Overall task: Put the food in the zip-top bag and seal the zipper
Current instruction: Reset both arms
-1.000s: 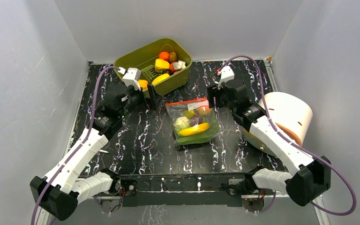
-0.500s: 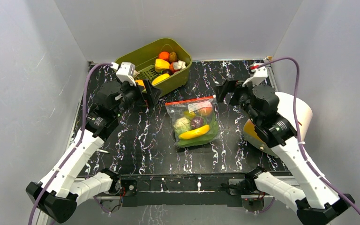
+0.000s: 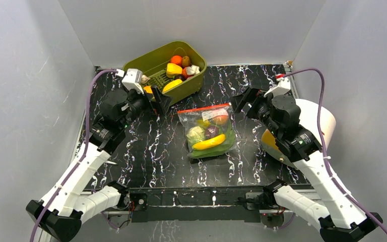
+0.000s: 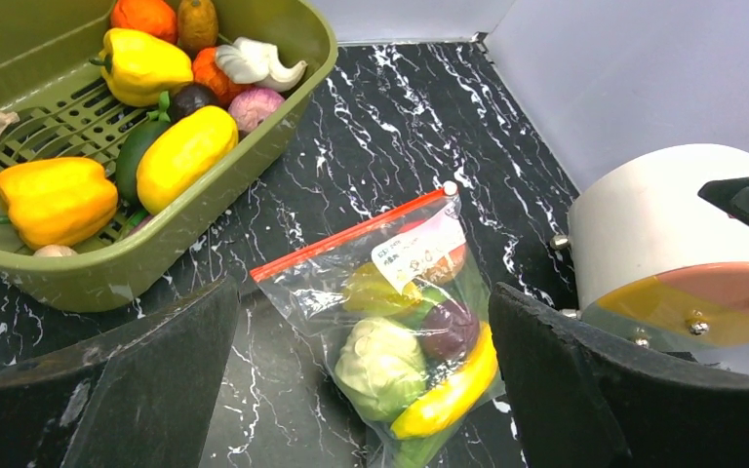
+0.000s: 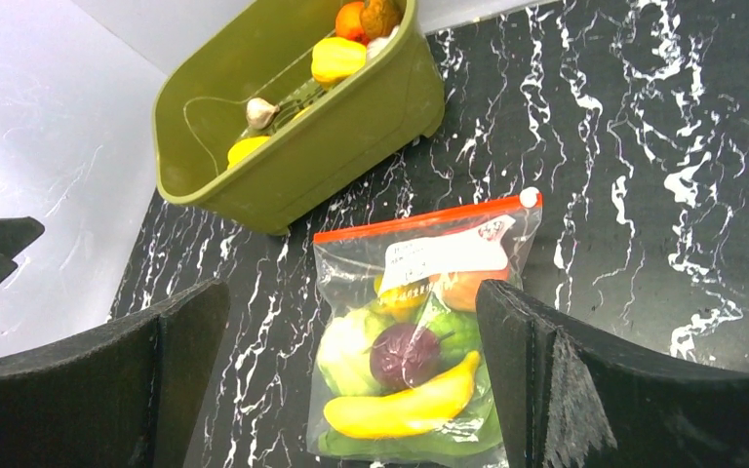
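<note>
Black marble table | zip-top bag: banana, cabbage | tub: peppers

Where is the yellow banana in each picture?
Top external: banana near the centre, low in the clear bag.
Left wrist: banana near the bottom edge, right of centre.
Right wrist: banana bottom centre.
Shared landmark: the red-orange zipper, at the bag's end opposite the banana.

Robot lab cell: plain grey walls enclose a marbled tabletop.
</note>
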{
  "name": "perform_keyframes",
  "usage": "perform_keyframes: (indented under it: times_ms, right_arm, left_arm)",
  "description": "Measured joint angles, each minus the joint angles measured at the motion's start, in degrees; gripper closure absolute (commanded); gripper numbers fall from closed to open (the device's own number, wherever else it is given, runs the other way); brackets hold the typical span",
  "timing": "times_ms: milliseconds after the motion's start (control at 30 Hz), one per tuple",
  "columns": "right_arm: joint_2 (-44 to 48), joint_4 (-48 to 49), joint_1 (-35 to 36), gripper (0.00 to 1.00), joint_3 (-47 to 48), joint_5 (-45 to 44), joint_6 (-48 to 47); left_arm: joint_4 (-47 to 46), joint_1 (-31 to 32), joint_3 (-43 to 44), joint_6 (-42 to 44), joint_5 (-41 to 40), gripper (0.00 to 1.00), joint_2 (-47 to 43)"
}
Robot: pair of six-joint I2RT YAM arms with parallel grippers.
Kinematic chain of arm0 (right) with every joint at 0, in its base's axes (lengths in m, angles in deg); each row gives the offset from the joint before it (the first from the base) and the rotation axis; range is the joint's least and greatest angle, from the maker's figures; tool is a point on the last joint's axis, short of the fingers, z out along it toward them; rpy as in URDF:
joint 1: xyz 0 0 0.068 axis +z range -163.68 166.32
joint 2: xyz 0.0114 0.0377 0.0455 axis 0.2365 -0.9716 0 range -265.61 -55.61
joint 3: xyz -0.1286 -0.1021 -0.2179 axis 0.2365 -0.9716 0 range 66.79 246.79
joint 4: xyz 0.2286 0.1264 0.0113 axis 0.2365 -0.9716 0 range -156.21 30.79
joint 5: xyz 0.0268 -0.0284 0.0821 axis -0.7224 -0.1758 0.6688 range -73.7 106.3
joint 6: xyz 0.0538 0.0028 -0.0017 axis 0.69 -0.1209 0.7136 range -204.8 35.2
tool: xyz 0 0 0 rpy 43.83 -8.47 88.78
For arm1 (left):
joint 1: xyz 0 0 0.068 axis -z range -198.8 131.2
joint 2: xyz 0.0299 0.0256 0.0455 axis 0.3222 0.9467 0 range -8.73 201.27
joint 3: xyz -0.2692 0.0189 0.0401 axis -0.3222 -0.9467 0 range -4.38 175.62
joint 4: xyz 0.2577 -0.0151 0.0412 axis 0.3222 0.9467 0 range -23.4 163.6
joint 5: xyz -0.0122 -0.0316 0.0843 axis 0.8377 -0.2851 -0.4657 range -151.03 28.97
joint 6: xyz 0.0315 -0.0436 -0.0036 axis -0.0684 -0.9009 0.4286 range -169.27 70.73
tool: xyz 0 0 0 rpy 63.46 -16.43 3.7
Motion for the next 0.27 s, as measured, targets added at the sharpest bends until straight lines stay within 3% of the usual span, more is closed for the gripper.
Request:
perform_keyframes:
  times_ms: [267]
  right_arm:
    - [-0.31, -1.33, 0.0, 0.02, -0.26, -0.22, 1.4]
  left_arm:
    - [0.72, 0.0, -1.05, 0.0, -0.31, 0.02, 1.4]
